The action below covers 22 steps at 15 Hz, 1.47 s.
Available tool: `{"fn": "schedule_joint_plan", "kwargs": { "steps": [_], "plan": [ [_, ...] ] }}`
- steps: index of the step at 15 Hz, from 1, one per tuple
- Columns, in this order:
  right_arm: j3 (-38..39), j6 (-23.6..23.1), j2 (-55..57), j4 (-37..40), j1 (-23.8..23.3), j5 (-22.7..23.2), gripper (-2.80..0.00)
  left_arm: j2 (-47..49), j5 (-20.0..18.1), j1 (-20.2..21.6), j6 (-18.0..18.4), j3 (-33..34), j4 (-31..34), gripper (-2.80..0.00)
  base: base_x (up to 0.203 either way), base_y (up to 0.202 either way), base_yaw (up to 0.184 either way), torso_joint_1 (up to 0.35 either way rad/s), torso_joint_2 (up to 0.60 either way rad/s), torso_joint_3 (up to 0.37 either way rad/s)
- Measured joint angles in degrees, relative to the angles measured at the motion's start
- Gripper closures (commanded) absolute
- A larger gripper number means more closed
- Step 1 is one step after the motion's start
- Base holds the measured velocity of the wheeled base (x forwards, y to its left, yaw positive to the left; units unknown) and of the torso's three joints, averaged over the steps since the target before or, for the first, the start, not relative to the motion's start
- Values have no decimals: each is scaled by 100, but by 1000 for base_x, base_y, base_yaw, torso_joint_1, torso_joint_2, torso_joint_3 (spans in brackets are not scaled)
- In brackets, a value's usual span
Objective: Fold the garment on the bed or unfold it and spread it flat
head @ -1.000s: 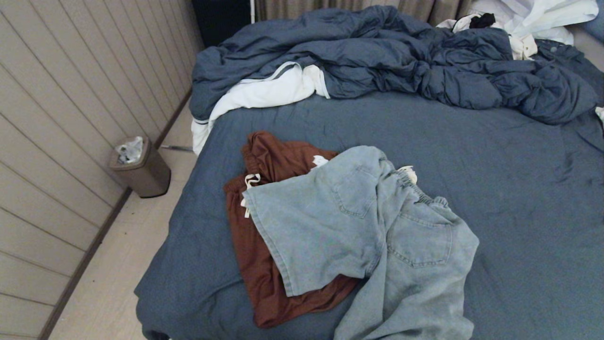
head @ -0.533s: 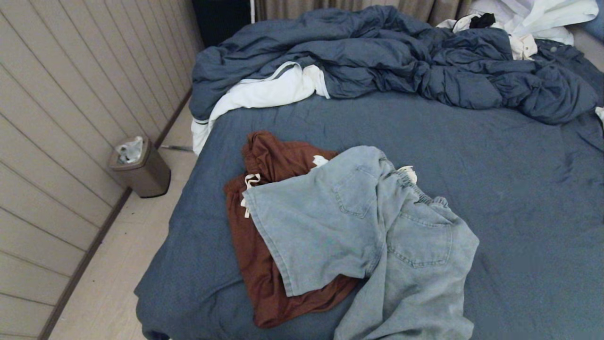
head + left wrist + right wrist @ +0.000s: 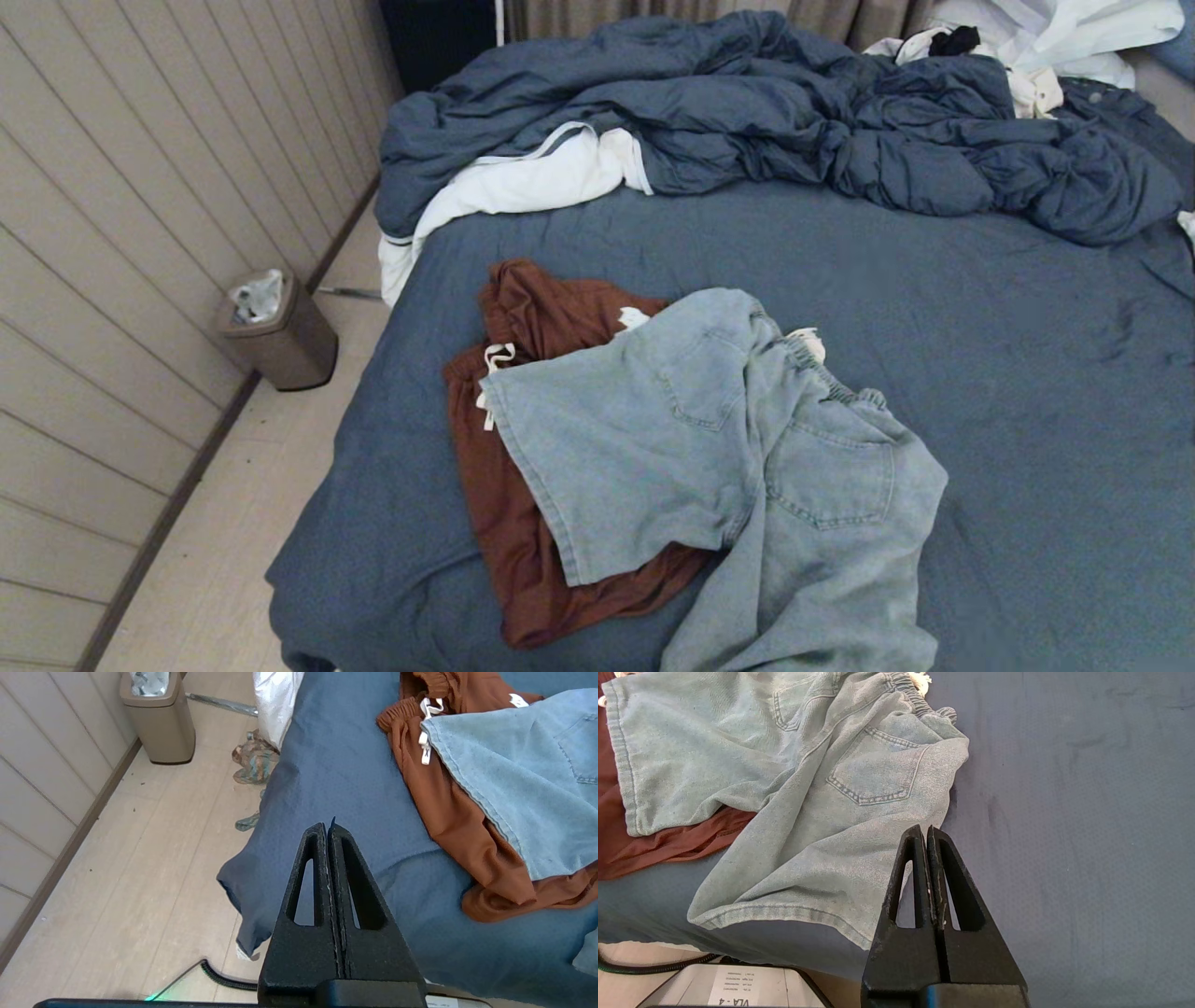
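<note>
Light-blue denim shorts (image 3: pixel 728 467) lie crumpled, back pockets up, near the front of the bed (image 3: pixel 980 355), partly on top of rust-brown shorts (image 3: pixel 523 373) with a white drawstring. Neither gripper shows in the head view. In the left wrist view my left gripper (image 3: pixel 327 826) is shut and empty above the bed's front left corner, clear of the brown shorts (image 3: pixel 448 812). In the right wrist view my right gripper (image 3: pixel 924 830) is shut and empty, hovering by the right edge of the denim shorts (image 3: pixel 808 788) near a leg hem.
A bunched blue duvet (image 3: pixel 747 121) with white lining fills the back of the bed, with white clothes (image 3: pixel 1055 47) at the far right. A tan waste bin (image 3: pixel 280 331) stands on the floor by the panelled wall. A small cloth (image 3: pixel 254 760) lies on the floor beside the bed.
</note>
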<state>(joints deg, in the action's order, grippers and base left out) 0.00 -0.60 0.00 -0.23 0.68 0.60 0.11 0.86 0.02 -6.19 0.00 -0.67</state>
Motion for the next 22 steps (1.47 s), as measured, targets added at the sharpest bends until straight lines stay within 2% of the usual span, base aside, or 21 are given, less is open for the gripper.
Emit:
{"fn": "schedule_joint_plan", "kwargs": {
  "steps": [22],
  "plan": [
    [0,0,0,7,0,-1,0,0,-2,-2,0,0,-2,0,0,0,0,0,0,0]
  ]
}}
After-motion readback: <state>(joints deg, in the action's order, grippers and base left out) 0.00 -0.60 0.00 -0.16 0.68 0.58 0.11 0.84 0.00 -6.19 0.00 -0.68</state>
